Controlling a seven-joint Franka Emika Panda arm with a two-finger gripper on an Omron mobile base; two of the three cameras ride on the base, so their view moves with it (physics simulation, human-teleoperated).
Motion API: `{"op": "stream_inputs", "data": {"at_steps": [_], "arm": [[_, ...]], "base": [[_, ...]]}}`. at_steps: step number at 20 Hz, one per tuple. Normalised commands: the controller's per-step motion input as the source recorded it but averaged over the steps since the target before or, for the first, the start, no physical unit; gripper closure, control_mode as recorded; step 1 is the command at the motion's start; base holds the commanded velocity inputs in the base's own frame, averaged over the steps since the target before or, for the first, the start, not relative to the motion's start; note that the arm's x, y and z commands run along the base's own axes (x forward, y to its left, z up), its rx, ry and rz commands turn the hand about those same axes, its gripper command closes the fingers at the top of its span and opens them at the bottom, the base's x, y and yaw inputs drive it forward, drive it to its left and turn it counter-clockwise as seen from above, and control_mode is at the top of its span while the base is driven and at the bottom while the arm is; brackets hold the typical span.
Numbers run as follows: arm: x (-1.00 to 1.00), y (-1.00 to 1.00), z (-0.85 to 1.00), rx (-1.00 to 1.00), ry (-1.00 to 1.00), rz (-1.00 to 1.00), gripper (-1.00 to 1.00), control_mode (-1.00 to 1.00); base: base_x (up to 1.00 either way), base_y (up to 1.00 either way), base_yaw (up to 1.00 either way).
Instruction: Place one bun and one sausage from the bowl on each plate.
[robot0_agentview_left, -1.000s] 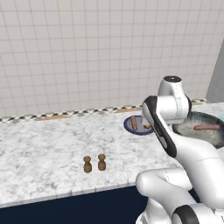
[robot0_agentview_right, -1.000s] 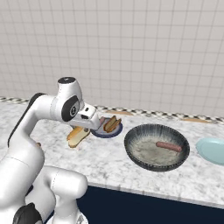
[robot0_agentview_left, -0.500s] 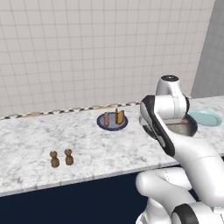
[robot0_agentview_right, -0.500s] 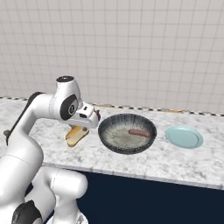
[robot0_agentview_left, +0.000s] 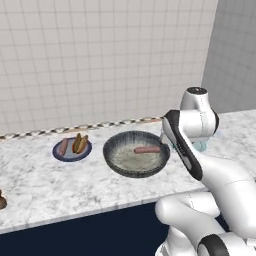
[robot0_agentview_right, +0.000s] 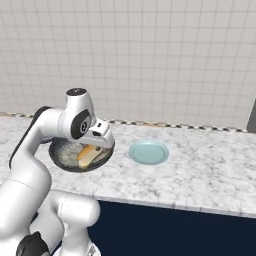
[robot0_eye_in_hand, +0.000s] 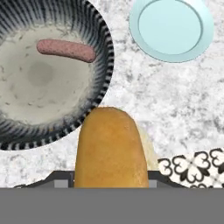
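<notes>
Our gripper (robot0_agentview_right: 88, 154) is closed on a bun (robot0_eye_in_hand: 109, 148), carried lengthwise in the jaws above the counter (robot0_agentview_right: 210, 165), over the bowl's (robot0_agentview_left: 136, 155) rim on the side toward the pale plate (robot0_agentview_right: 148, 151). We judge the step in hand to be the carry of the second bun to that plate, which lies bare near the back edge of the counter, just beside the bowl and apart from it. One sausage (robot0_agentview_left: 147, 149) lies inside the bowl toward its right rim. The next move, as we read it, calls for swinging the bun over the pale plate, lowering until it sits inside the rim, then opening the jaws; the sausage would follow. The hand view gives us the bun's golden crust, the sausage and the pale plate together. The left base view alone gives us the navy plate (robot0_agentview_left: 72, 150) near the back edge on the bowl's other side, already bearing a bun and a sausage, while our arm hides the bun. The right base view shows bun and pale plate.
</notes>
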Motion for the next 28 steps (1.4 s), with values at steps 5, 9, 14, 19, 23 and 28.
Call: {"op": "stream_inputs", "data": {"at_steps": [5,9,14,19,23,28], "arm": [[0.00,0.00,0.00,0.00,0.00,0.00,1.00,1.00],[0.00,0.00,0.00,0.00,0.00,0.00,1.00,1.00],[0.00,0.00,0.00,0.00,0.00,0.00,1.00,1.00],[0.06,-0.04,0.00,0.00,0.00,0.01,1.00,-1.00],[0.67,-0.56,-0.08,0.05,0.00,0.01,1.00,-1.00],[1.00,-0.45,-0.18,0.05,0.00,0.00,1.00,-1.00]], "base": [[0.35,-0.59,0.00],[0.05,-0.43,-0.01],[0.38,-0.19,0.02],[0.44,-0.08,0.10],[0.00,0.00,0.00],[0.00,0.00,0.00]]}}
